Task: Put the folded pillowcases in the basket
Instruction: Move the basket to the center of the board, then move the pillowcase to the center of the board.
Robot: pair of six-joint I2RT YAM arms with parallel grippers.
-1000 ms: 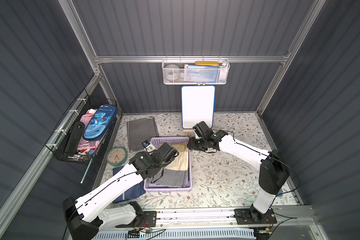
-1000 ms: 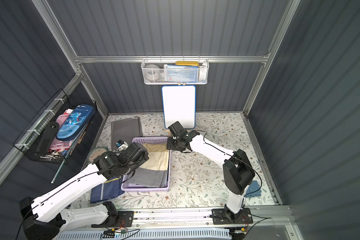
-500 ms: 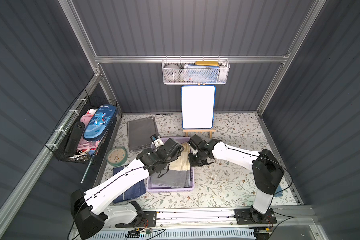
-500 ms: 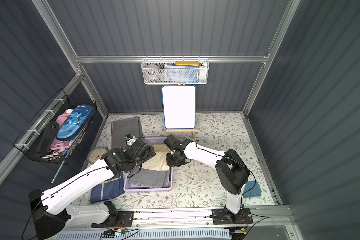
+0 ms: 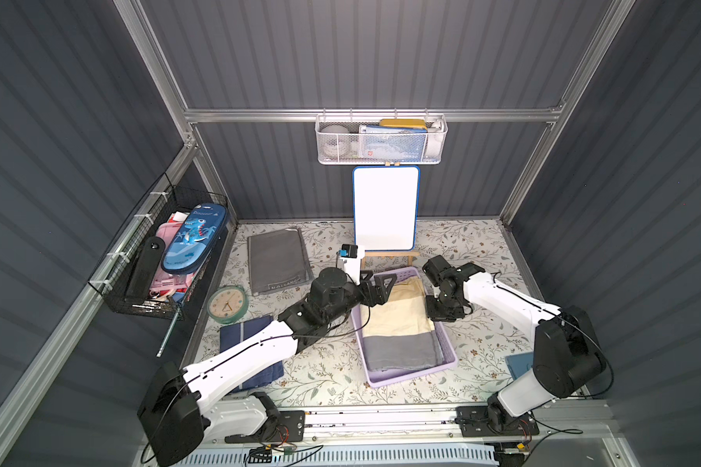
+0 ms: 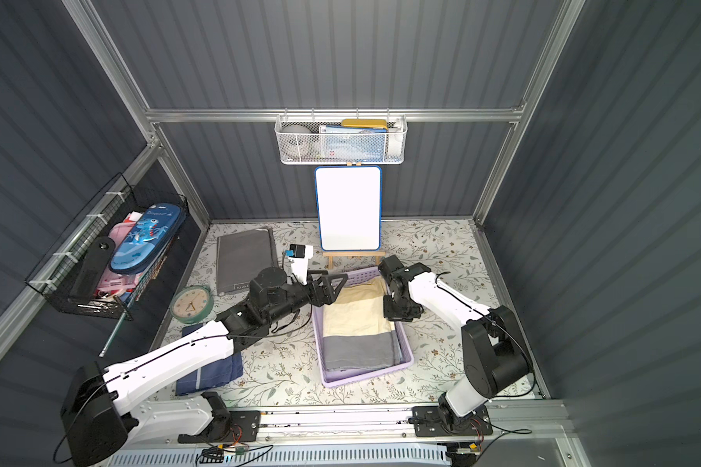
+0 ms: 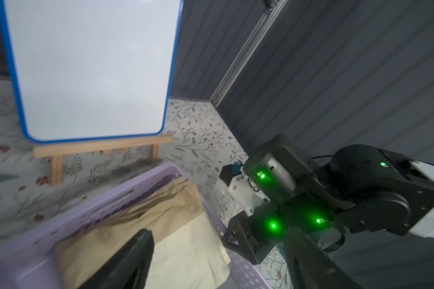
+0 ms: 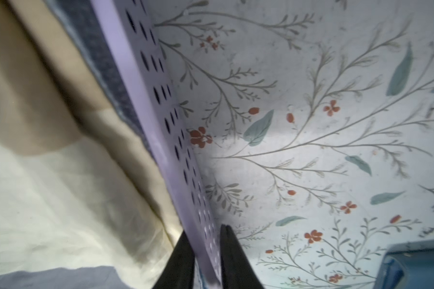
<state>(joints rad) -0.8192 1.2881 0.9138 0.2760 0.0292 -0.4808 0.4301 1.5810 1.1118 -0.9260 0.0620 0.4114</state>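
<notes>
Pillowcase lies folded inside basket, so I judge only withdrawal remains: left gripper gapes empty over its 11 o'clock corner, right gripper pinches its 2 o'clock wall.

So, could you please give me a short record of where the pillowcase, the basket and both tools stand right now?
pillowcase: folded, cream and grey, lying inside the basket
basket: lilac, on the floral table, in front of the whiteboard
left tool: open, over the pillowcase's cream end, holding nothing
right tool: closed on the basket's side wall, one finger on each side
task state: pillowcase is in the basket
</notes>
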